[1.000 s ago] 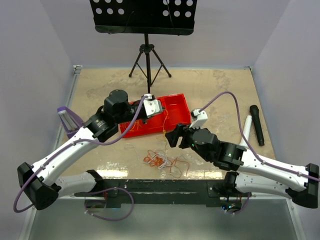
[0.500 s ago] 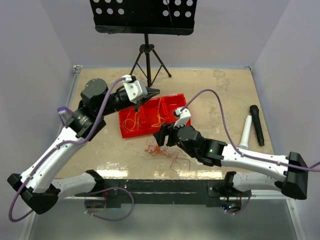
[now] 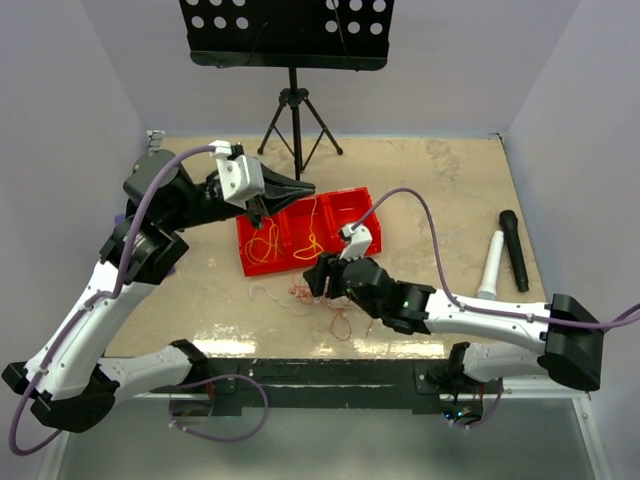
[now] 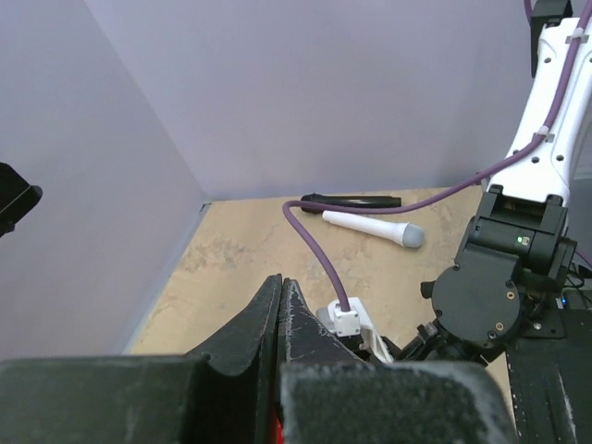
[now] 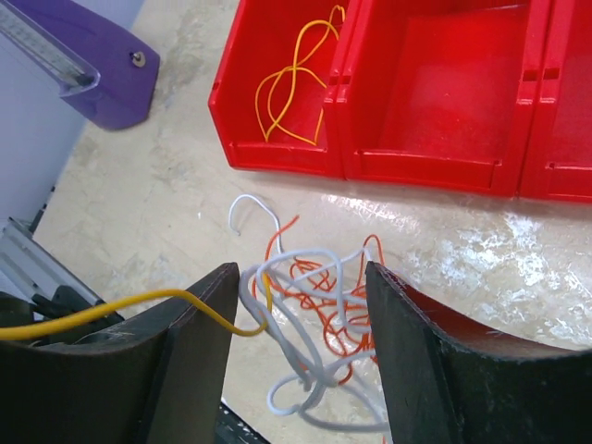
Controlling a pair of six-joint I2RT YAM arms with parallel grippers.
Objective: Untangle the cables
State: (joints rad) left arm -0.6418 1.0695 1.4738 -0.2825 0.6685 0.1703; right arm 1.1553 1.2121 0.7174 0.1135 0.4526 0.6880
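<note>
The cables [image 5: 314,296] are a small clump of white and orange strands on the table just in front of the red bin [image 5: 435,171]. My right gripper [image 5: 303,277] is lowered over the clump [image 3: 308,292], jaws open on either side of it. A yellow cable [image 5: 139,310] crosses its left finger into the clump. More yellow cables [image 5: 296,74] lie in the bin's left compartment [image 3: 265,240]. My left gripper [image 3: 305,187] is raised above the bin's far edge and shut [image 4: 280,282], with nothing showing between its fingers. A yellow strand [image 3: 313,220] rises towards it; whether it is pinched I cannot tell.
A loose orange loop [image 3: 340,322] lies nearer the table's front edge. A white microphone [image 3: 490,265] and a black microphone [image 3: 515,250] lie at the right. A music stand [image 3: 290,100] is at the back. A purple tool [image 5: 92,74] sits left of the bin.
My left arm rose and drew back left from the bin, staying shut. My right gripper moved left and down onto the clump, and its jaws have narrowed.
</note>
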